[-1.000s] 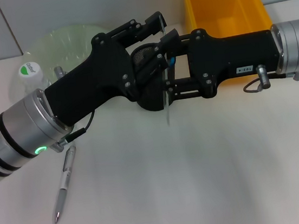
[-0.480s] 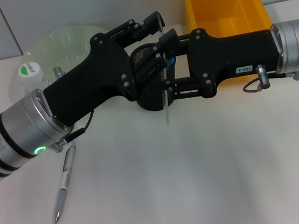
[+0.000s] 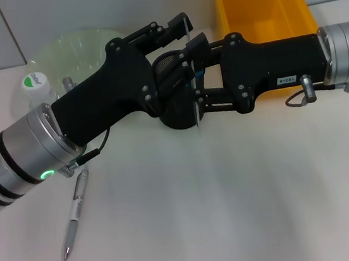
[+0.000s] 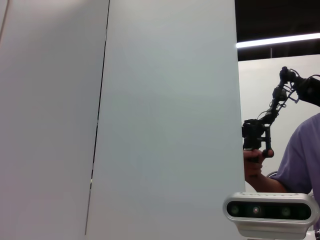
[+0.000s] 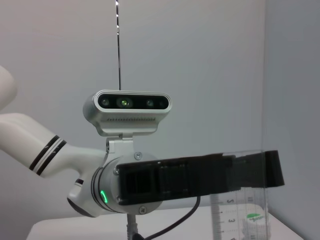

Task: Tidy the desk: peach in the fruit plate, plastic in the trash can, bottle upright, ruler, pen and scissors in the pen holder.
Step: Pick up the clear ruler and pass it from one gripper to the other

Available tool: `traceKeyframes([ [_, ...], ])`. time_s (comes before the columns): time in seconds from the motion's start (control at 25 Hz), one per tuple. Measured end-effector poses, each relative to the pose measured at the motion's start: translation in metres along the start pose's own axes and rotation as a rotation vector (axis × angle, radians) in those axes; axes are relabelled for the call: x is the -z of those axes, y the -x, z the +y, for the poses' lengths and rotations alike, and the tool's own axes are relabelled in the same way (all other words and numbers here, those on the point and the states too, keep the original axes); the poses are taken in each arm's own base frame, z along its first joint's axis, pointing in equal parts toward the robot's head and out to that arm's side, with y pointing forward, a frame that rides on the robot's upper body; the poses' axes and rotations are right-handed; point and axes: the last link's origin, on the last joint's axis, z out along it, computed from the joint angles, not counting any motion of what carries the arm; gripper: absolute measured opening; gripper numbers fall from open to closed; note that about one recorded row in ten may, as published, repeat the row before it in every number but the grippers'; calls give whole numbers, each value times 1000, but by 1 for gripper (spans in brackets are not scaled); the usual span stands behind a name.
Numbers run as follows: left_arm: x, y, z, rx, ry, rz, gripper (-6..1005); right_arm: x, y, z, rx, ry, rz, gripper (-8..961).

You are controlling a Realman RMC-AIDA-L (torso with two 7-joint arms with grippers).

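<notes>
Ruler: a clear, flat plastic ruler [image 3: 191, 71] seen edge-on from the head view, long axis close to vertical, its lower end hanging over the pen holder's rim; the right wrist view shows its printed scale.
Right gripper [image 3: 194, 71]: reaching in from 3 o'clock, black fingers closing on the ruler's middle part.
Left gripper [image 3: 172, 30]: reaching in from 8 o'clock, its black fingers pointing toward 2 o'clock, holding the ruler's top end.
Pen holder: a black, round mesh pen holder [image 3: 168, 64] at the middle of the white table [image 3: 234, 199], mostly hidden by both arms.
Pen: a slim silver pen [image 3: 75, 214] lying on the table at 8 o'clock, long axis running from 1 to 7 o'clock, tip toward 7.
Bottle: a clear plastic bottle with a white and green cap [image 3: 34, 82] at 10 o'clock, beside a pale green, round, translucent plate [image 3: 75, 44].
Bin: a yellow, rectangular plastic bin [image 3: 261, 2] at 1 o'clock.
</notes>
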Motion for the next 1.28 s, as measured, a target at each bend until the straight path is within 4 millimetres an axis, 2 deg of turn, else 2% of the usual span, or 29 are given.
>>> traceKeyframes([
  [0.2, 0, 0, 0, 0, 1, 0, 366, 4, 0, -3, -5, -18, 5, 443],
  [0.28, 0, 0, 0, -1, 2, -1, 366, 4, 0, -3, -6, -21, 6, 461],
  [0.52, -1, 0, 0, -2, 3, -1, 365, 4, -2, -4, -7, -42, 5, 640],
  [0.72, -1, 0, 0, -2, 5, -1, 365, 2, -1, -2, -3, -19, 3, 752],
  [1.28, 3, -1, 0, -4, 1, -3, 376, 5, 2, 2, -6, -2, -5, 745],
])
